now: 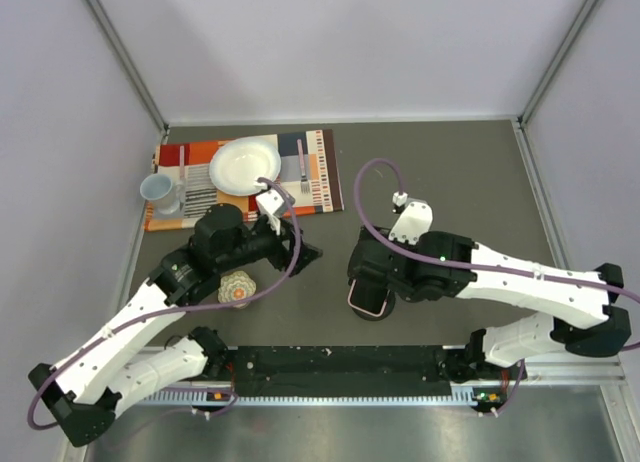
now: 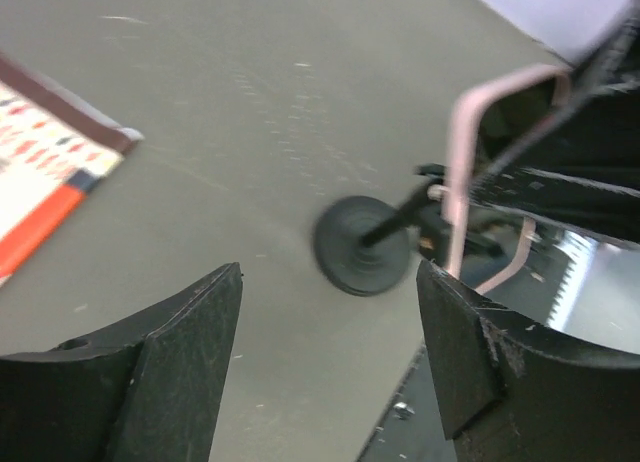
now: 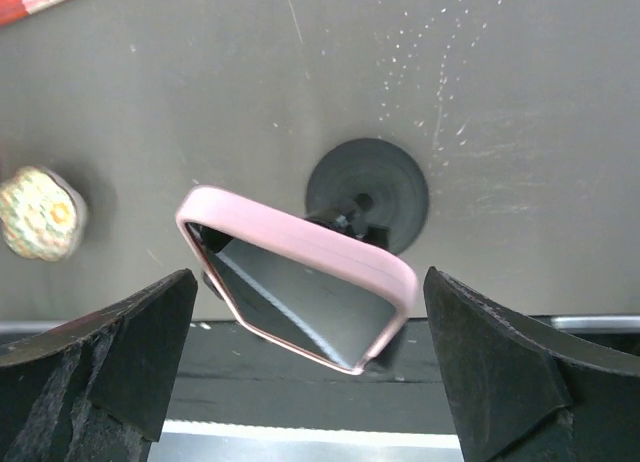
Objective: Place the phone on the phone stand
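Note:
The phone [image 3: 300, 282], black glass in a pink case, leans tilted on the black phone stand, whose round disc base [image 3: 385, 187] shows behind it. My right gripper [image 3: 310, 275] is open, with a finger on either side of the phone and a gap on both sides. In the top view the phone [image 1: 368, 302] pokes out under the right gripper [image 1: 378, 280], which hides part of the stand. My left gripper [image 2: 330, 352] is open and empty, a short way left of the stand base [image 2: 362, 247] and the phone's pink edge [image 2: 462, 172]. In the top view it [image 1: 305, 254] hovers over the table.
A striped placemat [image 1: 320, 182] at the back left carries a white plate [image 1: 245, 165] and a fork [image 1: 301, 162]. A cup [image 1: 160, 192] stands at its left end. A small round patterned object [image 1: 238, 289] lies beside the left arm. A black rail [image 1: 330, 367] runs along the near edge.

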Action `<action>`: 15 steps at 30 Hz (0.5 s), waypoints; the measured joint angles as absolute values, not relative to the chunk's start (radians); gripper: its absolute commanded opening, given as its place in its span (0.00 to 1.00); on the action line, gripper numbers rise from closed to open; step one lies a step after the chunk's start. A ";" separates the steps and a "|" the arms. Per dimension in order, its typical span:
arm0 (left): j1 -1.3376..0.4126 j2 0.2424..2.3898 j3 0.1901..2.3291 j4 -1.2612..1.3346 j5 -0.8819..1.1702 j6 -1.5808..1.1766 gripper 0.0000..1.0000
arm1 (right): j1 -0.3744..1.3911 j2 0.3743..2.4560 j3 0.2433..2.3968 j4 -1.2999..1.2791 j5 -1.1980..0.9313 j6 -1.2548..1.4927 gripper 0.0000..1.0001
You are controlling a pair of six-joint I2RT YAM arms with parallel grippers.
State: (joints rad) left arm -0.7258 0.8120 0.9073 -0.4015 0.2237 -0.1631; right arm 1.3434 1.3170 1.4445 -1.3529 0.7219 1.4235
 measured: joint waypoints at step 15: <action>-0.770 1.016 0.755 -0.055 0.704 -0.347 0.76 | 1.339 0.916 1.217 -1.188 0.621 1.027 0.99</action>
State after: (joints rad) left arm -0.7696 1.0164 0.7551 -0.0551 0.7044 -0.3473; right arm 1.3388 0.9161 1.2175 -1.1885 0.6209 1.0267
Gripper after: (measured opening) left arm 0.799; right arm 0.987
